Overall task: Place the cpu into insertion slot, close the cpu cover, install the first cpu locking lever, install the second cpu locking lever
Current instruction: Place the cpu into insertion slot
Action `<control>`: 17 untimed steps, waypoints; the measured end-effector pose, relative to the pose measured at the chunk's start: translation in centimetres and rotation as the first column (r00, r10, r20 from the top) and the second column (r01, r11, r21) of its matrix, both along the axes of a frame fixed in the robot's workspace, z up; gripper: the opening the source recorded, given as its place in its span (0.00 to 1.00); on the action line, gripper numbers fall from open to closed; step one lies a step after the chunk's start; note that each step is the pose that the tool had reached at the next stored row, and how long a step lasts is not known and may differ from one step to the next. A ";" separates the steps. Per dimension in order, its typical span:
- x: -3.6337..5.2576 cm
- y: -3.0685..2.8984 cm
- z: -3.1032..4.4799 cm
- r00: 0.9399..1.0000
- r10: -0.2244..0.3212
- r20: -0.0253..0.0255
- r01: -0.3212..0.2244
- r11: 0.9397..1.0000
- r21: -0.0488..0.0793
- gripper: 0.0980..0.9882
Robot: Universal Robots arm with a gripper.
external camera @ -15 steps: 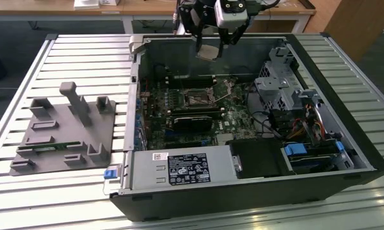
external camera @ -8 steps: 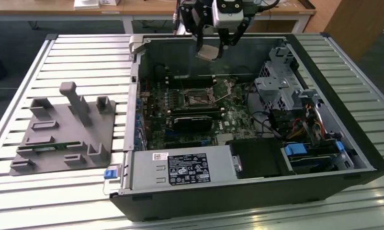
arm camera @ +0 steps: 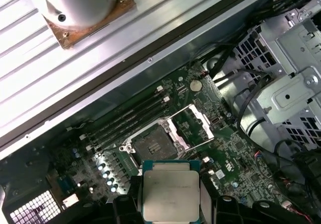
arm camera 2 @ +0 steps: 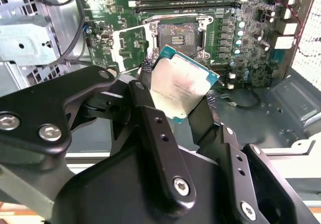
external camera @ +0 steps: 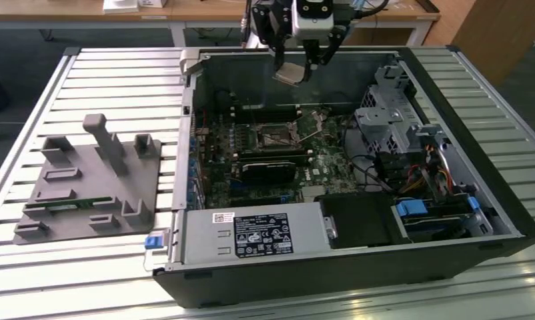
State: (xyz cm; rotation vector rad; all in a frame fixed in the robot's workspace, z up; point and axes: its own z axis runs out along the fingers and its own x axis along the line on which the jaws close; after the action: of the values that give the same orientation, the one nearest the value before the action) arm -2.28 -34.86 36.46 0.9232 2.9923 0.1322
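Holding the cpu (external camera: pixel 290 72) upper centre in the exterior view, my gripper's (external camera: pixel 299 65) fingers (arm camera 2: pixel 150 108) clamp its opposite edges, clear of the insertion slot (external camera: pixel 274 137). I judge it light, stiff, fragile: grip edges only.

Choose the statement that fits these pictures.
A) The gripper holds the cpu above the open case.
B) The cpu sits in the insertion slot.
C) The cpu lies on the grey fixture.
A: the gripper is shut on the cpu in the air, while the insertion slot lies bare, its cpu cover open.
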 end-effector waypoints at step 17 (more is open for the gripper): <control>0.00 0.00 -0.13 0.988 -0.155 0.000 0.155 0.988 0.000 0.50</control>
State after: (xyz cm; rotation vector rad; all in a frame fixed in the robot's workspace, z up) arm -2.28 -34.86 36.34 1.1505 2.9055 0.1307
